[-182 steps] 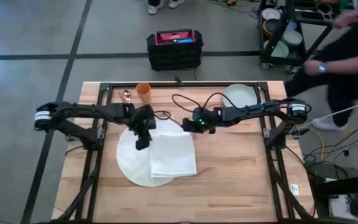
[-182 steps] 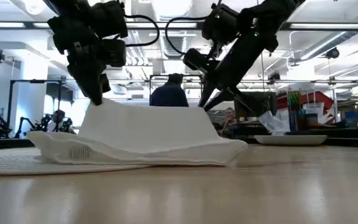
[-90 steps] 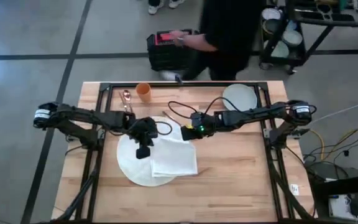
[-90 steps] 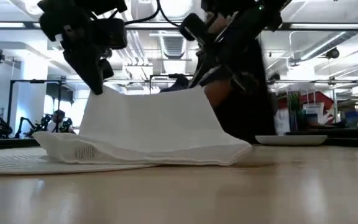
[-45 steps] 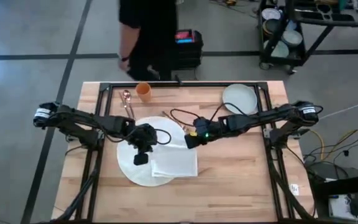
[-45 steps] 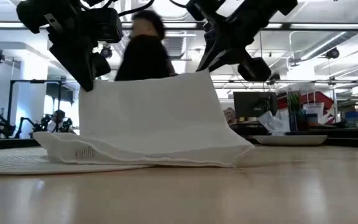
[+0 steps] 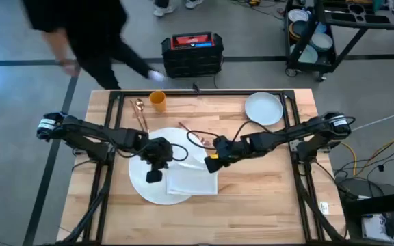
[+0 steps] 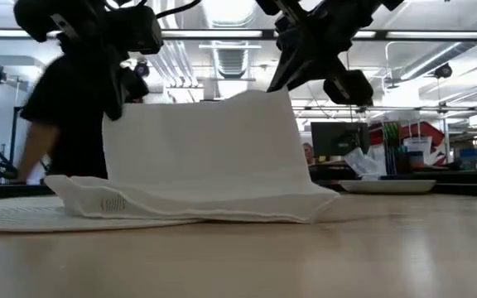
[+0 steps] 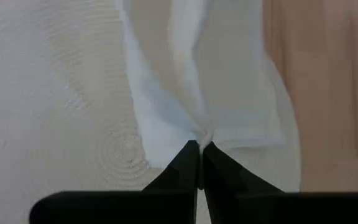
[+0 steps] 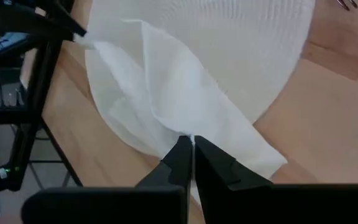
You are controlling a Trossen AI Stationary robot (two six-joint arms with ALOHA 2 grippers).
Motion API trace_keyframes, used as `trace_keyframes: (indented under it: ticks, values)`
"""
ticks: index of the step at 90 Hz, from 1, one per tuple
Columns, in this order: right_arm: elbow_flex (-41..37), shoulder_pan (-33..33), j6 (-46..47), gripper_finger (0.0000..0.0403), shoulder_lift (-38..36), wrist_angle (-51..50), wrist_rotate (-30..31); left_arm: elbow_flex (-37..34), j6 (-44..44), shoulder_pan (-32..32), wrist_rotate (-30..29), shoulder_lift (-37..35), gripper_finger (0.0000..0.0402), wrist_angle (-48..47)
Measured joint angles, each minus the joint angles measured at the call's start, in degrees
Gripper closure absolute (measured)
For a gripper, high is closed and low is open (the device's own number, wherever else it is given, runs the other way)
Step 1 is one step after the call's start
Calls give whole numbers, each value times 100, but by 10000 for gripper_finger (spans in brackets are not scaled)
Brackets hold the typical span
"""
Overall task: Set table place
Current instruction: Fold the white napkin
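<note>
A white napkin [image 7: 191, 179] lies half on the round white mat, the place [image 7: 142, 188], on the light-wood table [image 7: 252, 205]. Its lower layer rests flat. An upper flap [image 8: 197, 149] stands upright above it, held at both top corners. My left gripper [image 7: 154, 175] is shut on the flap's left corner and my right gripper [image 7: 211, 164] on its right corner. In the low view the left gripper [image 8: 113, 112] and the right gripper [image 8: 286, 89] hang over the flap from above. My left gripper pinches the flap's corner [image 9: 201, 134] between its two fingers, coming from above. The cloth gathers into creases at the fingertips [image 9: 188, 155]. The flap hangs below, its lower part on the mat. My right gripper pinches the flap's other corner [image 10: 188, 132] between its two fingers, slanting down from the table's right. The cloth runs from there toward the left gripper, fairly taut along its top edge [image 8: 197, 106].
A pale plate [image 7: 263, 108] sits at the far right, an orange cup [image 7: 157, 100] and a spoon [image 7: 139, 109] at the far left, more cutlery [image 7: 191, 133] just beyond the mat. A person [image 7: 81, 34] walks past the far left corner. A black crate [image 7: 191, 53] stands on the floor.
Both grippers have moved toward the table's near edge, staying shut on the napkin's corners. The held edge has been drawn up and over toward the near side, so the flap stands taller, while the lower layer has stayed on the mat. The person has walked leftward behind the table.
</note>
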Motion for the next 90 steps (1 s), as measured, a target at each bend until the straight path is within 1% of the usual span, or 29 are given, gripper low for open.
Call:
trace_keyframes:
  ticks: [21,49,74,90]
  values:
    - [0,68,-89,403,2,-64,-61,-2,-183,-263,8,2,402,205]
    - [-2,365,53,403,2,-60,-61,-2,-566,-507,8,2,402,300]
    - [-2,705,537,403,4,-56,-13,-23,-569,-688,8,2,402,298]
    - [-2,880,829,403,44,-27,2,-229,-581,-795,8,2,402,413]
